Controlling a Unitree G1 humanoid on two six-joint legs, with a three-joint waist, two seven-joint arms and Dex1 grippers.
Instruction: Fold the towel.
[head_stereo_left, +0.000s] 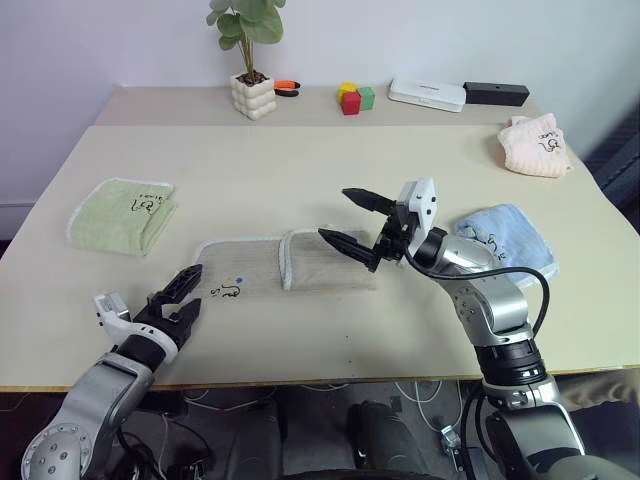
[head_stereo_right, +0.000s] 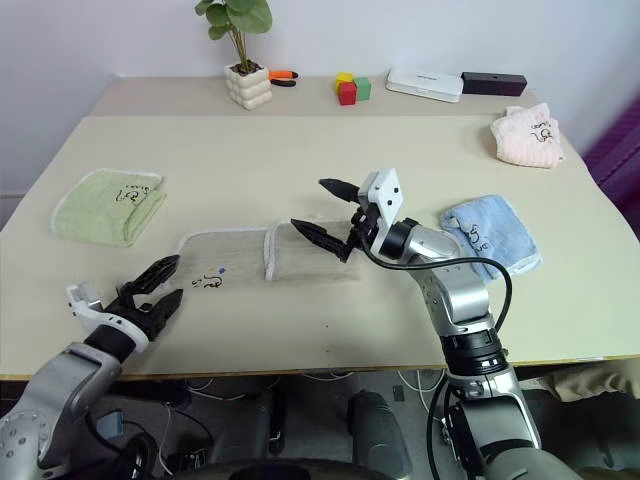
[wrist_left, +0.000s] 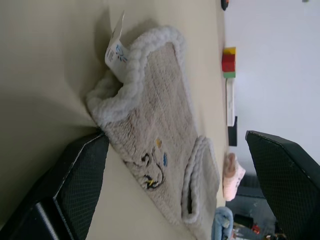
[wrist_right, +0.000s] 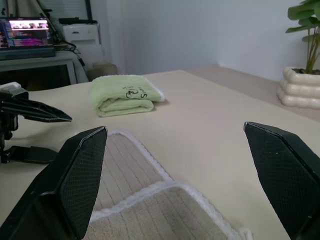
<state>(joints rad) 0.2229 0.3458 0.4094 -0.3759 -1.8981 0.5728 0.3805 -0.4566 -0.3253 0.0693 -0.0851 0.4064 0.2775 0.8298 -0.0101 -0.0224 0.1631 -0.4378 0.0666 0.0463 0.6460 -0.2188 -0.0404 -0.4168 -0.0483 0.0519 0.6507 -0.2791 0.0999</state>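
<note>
Nearest you, your left gripper (head_stereo_left: 183, 295) sits low at the front edge of the table (head_stereo_left: 300, 160), forearm reaching up from the bottom-left corner, fingers pointing forward and slightly toward the middle. Its two black fingers are spread wide and grip nothing; the tips sit just off the near-left corner of the towel (head_stereo_left: 260, 265), and you cannot tell from the head views whether they touch the cloth. In the left wrist view, the towel's white-edged corner bunches up between the spread fingers, with a small white tag standing out from it.

The towel lies flat in the middle front of the table, its right part folded over to the left so a white-edged flap sits on top. The dark embroidered mark (head_stereo_left: 229, 292) shows on the uncovered left part.

Your right gripper (head_stereo_left: 356, 220) is raised above the folded right part, elbow bent, pointing left across the table. Its fingers are also fully apart and empty. The arm hides the towel's far-right edge.

Farther out, a light green towel (head_stereo_left: 125, 213) lies folded to the left and a light blue towel (head_stereo_left: 505, 240) to the right, partly cut off behind your right forearm. At the back sit a pink cloth (head_stereo_left: 535, 145), a potted plant (head_stereo_left: 250, 60), coloured blocks (head_stereo_left: 355, 97), a white box (head_stereo_left: 427, 94) and a black bar (head_stereo_left: 496, 94); the small orange item beside the pot is too small to identify.
</note>
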